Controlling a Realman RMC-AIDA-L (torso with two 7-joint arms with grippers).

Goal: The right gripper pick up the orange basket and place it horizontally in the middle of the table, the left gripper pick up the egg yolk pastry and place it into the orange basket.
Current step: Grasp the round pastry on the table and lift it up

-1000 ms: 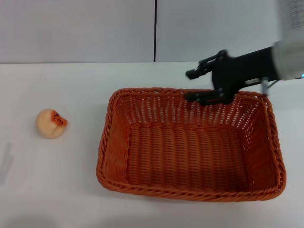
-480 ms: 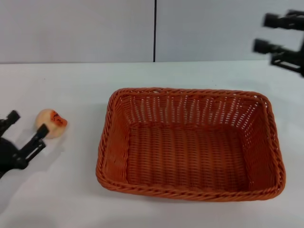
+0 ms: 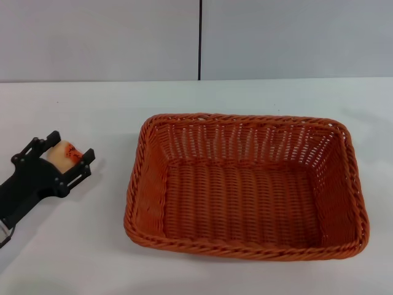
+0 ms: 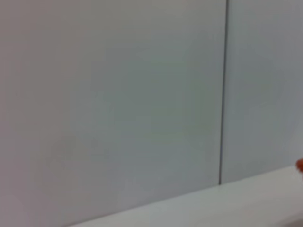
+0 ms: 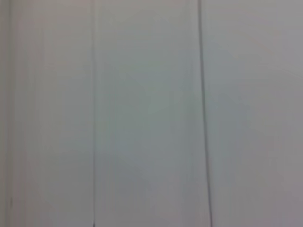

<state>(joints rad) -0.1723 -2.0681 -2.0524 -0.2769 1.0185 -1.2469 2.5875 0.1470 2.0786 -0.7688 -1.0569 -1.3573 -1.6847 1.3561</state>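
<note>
The orange basket (image 3: 245,118) lies flat and empty on the white table (image 3: 98,104), right of centre in the head view. The egg yolk pastry (image 3: 62,153) rests on the table at the far left. My left gripper (image 3: 71,146) reaches in from the lower left and stands open, one black finger on each side of the pastry. Whether the fingers touch the pastry I cannot tell. The right gripper is out of view. In the left wrist view only a sliver of orange (image 4: 300,164) shows at the picture's edge.
A grey wall (image 3: 276,37) with a dark vertical seam runs behind the table. Both wrist views show mostly that wall. White tabletop lies between the pastry and the basket.
The right gripper lifted off the basket's far rim and left the view. The left gripper came in from the lower left and moved down around the pastry.
</note>
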